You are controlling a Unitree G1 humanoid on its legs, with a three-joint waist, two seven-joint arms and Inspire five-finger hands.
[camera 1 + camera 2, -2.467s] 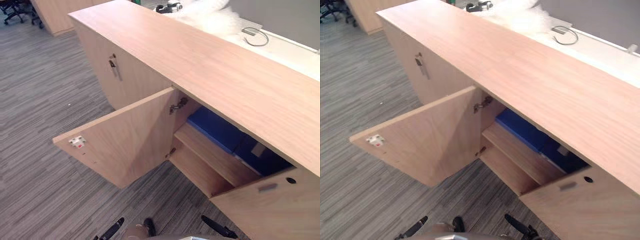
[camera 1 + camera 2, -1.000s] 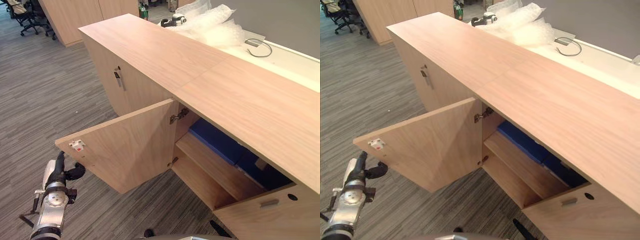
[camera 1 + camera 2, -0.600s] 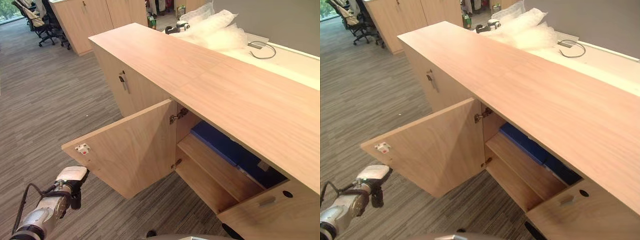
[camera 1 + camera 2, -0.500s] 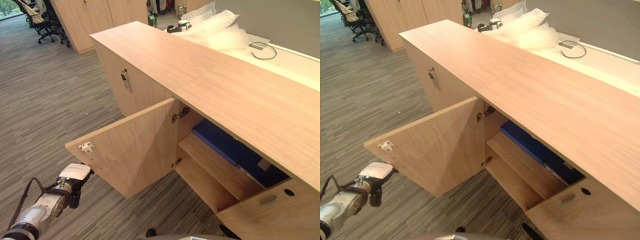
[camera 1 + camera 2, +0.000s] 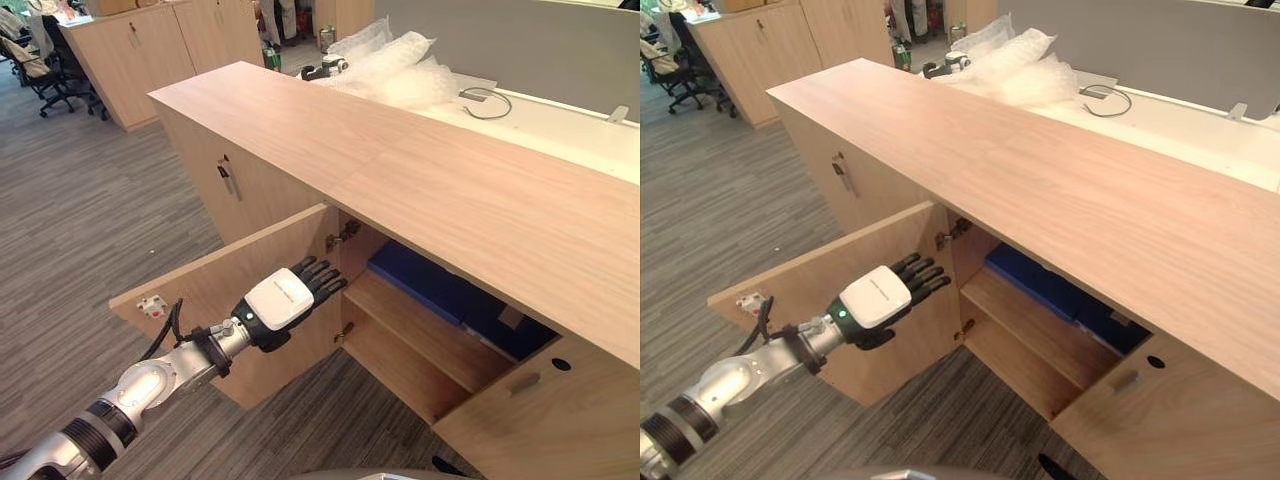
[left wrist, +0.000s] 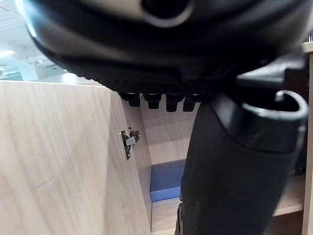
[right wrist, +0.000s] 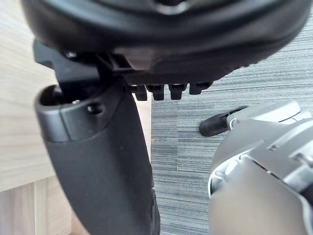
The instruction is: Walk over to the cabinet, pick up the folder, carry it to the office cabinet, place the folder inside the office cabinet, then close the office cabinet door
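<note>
Left robot hand point(image 5: 282, 300) has risen, fingers straight, beside cabinet door point(image 5: 200, 290).

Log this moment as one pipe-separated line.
left hand: open, by open cabinet door | right hand: open, idle | blue folder: on cabinet shelf

Left arm point(image 5: 150, 385) stretched forward. Left hand point(image 5: 287, 299) flat, back upward, fingers straight and together. Right hand point(image 7: 105, 161) relaxed, fingers straight, thumb out.
</note>
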